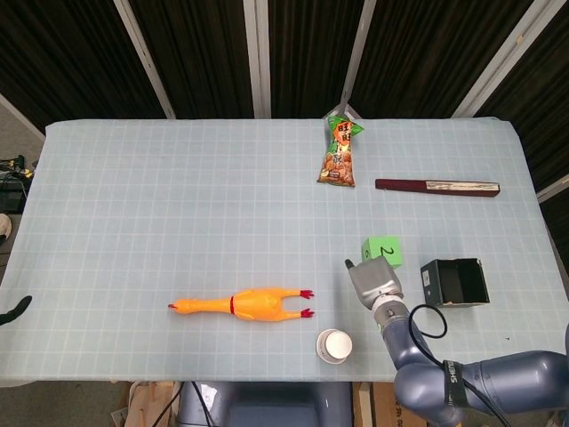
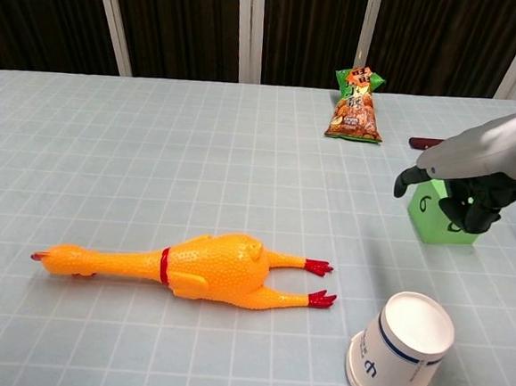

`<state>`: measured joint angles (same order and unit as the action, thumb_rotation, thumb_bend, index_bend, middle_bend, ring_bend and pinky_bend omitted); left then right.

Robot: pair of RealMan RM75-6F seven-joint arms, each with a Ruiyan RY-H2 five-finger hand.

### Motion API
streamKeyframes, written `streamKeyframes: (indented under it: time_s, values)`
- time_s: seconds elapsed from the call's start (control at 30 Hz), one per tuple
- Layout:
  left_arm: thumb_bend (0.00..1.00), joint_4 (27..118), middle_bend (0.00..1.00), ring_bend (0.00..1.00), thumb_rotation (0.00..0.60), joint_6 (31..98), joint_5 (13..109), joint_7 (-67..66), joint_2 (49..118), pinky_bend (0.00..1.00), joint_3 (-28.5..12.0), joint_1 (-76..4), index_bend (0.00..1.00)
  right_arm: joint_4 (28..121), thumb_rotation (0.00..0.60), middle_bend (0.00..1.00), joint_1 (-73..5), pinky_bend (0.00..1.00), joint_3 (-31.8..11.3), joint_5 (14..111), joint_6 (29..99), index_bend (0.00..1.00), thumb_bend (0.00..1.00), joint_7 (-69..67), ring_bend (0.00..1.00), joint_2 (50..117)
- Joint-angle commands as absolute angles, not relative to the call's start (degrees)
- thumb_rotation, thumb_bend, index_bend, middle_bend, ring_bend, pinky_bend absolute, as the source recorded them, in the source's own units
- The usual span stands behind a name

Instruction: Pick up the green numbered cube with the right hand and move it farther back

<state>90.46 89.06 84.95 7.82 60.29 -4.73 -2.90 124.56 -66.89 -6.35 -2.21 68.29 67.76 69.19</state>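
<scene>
The robot's right hand [image 2: 474, 179] hangs in front of the green cube [image 1: 383, 251] toward the right side of the desk [image 1: 178, 205], its dark fingers [image 2: 473, 208] curled down across the cube's front face and its thumb reaching out past the left edge. The fingers do not grip the cube and only cover part of it from view; the cube sits flat on the gridded cloth, a "2" showing on its top and a "6" on the side facing left in the chest view.

Just right of the cube lies an open black box [image 1: 456, 282], near the desk's right edge. Behind them, toward the back right corner, a dark folded fan [image 1: 436, 186] lies parallel to the back edge, with a green snack bag [image 1: 340, 152] to its left near the middle of the back edge.

Along the front edge, a yellow rubber chicken [image 2: 190, 266] lies on its side, red feet pointing right, and a white paper cup [image 2: 399, 350] stands upside down near the feet.

At the desk's left edge, only a dark tip of the left hand [image 1: 15, 311] shows, too little to tell how its fingers lie.
</scene>
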Motion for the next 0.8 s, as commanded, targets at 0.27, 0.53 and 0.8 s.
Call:
streamKeyframes:
  time_s: [0.27,0.53,0.8]
  values:
    - [0.27,90.6,0.00,0.00,0.600,89.4,85.2,6.9,60.6,0.01,-4.6,-2.8,0.00,121.8,0.600,0.83,-67.4,0.74,-3.8,-3.5,65.7,0.11,0.82,66.2,0.83,68.1]
    - [0.27,90.7,0.00,0.00,0.600,89.3,85.1,6.5,60.7,0.01,-4.6,-2.9,0.00,120.8,0.600,0.83,-67.9,0.74,-2.1,-3.4,64.5,0.11,0.82,65.3,0.83,67.9]
    - [0.27,90.7,0.00,0.00,0.600,89.3,84.9,6.6,60.7,0.01,-4.7,-2.9,0.00,120.1,0.600,0.83,-68.5,0.74,-0.8,-3.4,64.2,0.11,0.82,64.6,0.83,68.4]
